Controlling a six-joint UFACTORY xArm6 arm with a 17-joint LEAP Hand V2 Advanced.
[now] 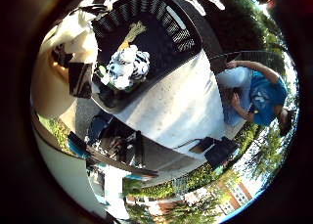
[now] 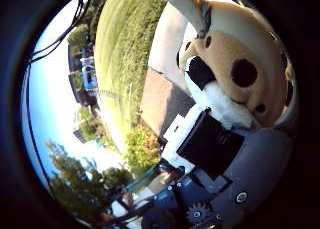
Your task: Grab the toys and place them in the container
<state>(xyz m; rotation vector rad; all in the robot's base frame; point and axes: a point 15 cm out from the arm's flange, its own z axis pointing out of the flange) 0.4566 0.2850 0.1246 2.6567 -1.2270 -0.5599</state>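
A tan and white plush dog (image 2: pixel 235 69) with black patches fills much of the right thumb side palm view, pressed close to the palm. My hand (image 2: pixel 225 169) shows beside it as black and white parts, with fingers curled against the plush. In the right little finger side palm view a black slatted basket (image 1: pixel 181 33) stands on a grey table (image 1: pixel 186 107) below the hand. A black and white plush toy (image 1: pixel 127 66) and a yellow toy (image 1: pixel 134 31) lie inside it. A part of the tan plush (image 1: pixel 59 43) and a black finger (image 1: pixel 80 79) show beside the basket.
A dark object (image 1: pixel 220 151) lies near the table's edge, away from the basket. Grass (image 2: pixel 125 49), trees and houses lie around the table. Black frame parts (image 1: pixel 117 146) stand by the table's other side.
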